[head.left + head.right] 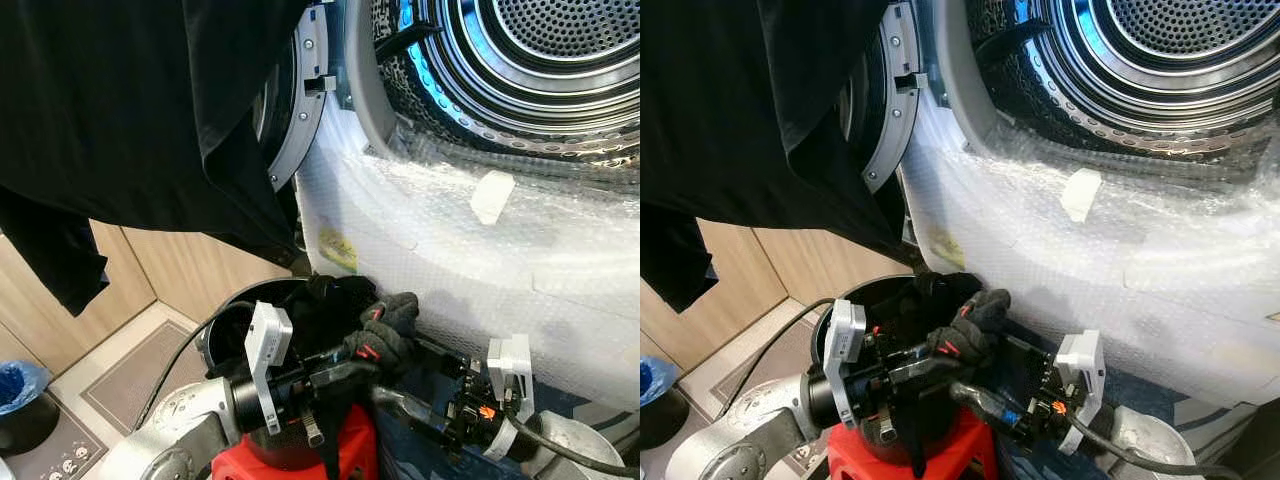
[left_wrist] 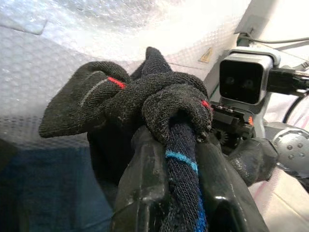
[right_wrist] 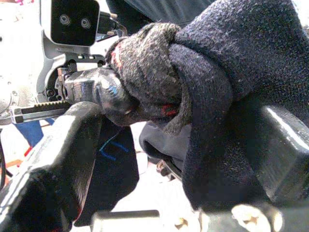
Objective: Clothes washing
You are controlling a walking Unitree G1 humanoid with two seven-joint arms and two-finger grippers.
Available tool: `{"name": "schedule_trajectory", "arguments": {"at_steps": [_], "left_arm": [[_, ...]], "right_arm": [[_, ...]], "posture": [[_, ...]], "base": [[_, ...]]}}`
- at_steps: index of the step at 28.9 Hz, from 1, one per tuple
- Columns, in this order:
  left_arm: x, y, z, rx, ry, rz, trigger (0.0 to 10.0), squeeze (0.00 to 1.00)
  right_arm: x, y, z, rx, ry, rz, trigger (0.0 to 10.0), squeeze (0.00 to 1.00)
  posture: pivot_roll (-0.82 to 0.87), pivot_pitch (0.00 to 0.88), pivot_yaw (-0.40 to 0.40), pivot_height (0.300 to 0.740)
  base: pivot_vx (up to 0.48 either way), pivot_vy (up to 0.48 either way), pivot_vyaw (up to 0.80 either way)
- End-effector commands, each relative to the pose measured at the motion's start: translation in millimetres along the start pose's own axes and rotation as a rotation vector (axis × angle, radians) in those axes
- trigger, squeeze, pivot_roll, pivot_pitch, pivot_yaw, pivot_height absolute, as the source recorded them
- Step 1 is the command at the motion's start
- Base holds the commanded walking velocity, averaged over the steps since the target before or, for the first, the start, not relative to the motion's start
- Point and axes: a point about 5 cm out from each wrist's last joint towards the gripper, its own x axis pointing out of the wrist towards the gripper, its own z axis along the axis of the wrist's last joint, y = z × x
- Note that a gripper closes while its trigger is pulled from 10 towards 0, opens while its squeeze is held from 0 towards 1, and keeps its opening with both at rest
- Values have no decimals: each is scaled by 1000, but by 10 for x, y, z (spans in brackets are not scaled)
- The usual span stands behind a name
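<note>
One washing machine (image 1: 500, 230) stands on the right, with one open drum (image 1: 520, 60) and one door (image 1: 300, 110). One large black garment (image 1: 140, 100) hangs at the far left. One knot of dark socks (image 1: 385, 325) sits near, between two grippers, over one black bucket (image 1: 225, 330) on one red stool (image 1: 350, 455). One blue bag (image 1: 18, 385) lies far left.

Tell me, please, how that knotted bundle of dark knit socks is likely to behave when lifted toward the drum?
The knotted bundle of dark knit socks looks soft and floppy; loose ends would probably dangle. Its fuzzy knit suggests good grip, not slipping, between the left gripper fingers. It is probably light and unbreakable.
</note>
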Motion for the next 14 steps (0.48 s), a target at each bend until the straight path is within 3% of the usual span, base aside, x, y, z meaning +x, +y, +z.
{"name": "schedule_trajectory", "arguments": {"at_steps": [1, 9, 14], "left_arm": [[-32, -92, 38, -39, 3, -65, 10000, 0], [-100, -165, -24, -27, 83, -106, 10000, 0], [-136, -159, -82, 22, 160, -111, 10000, 0]], "right_arm": [[27, 67, 57, 15, -32, 57, 10000, 0], [19, 164, 152, 79, -89, 154, 10000, 0], [38, 193, 207, 115, -139, 206, 10000, 0]], "posture": [[-69, 0, 80, 740], [-60, 0, 74, 740], [-55, 0, 73, 740]], "base": [[0, 0, 0], [0, 0, 0], [0, 0, 0]]}}
